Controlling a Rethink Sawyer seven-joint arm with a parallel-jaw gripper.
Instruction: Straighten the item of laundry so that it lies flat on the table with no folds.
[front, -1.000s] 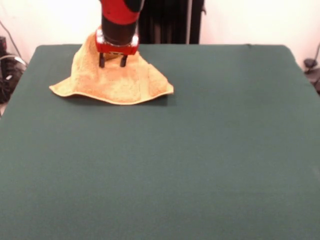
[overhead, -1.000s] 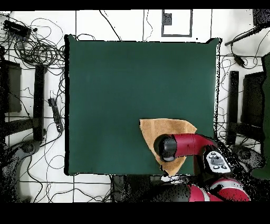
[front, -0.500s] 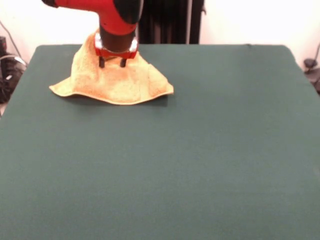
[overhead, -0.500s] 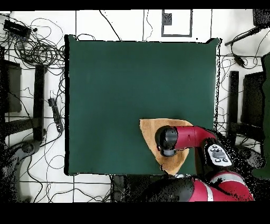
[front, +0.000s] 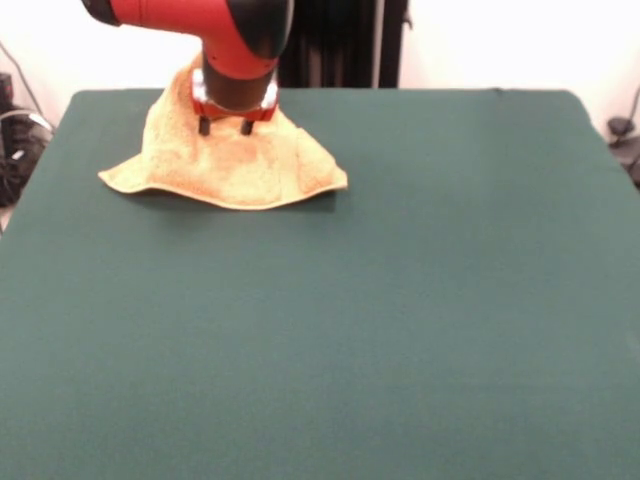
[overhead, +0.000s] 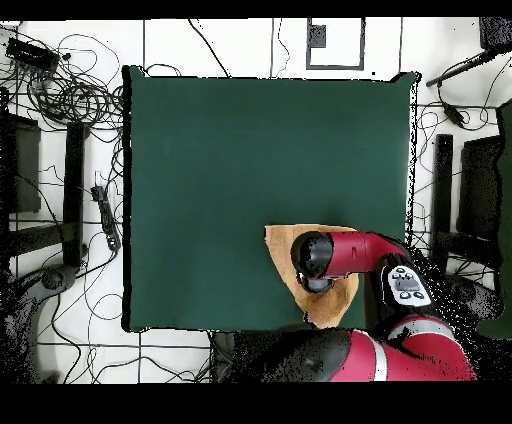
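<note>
The item of laundry, an orange-tan towel, lies rumpled at the far left of the green table. It has a raised fold in its middle, and one part runs up to the far edge. My gripper hangs over the towel's upper middle, open, with its two dark fingers apart and nothing between them. From above, the arm's wrist covers the gripper and much of the towel. The towel looks roughly triangular there, and its tip reaches the table's bottom edge.
Cables and dark equipment lie on the floor around the table. A black stand rises behind the far edge. The arm's red link stretches over the table's lower right corner.
The gripper has stayed in place over the towel, staying open. The arm's links have swung round. The towel has kept its shape.
</note>
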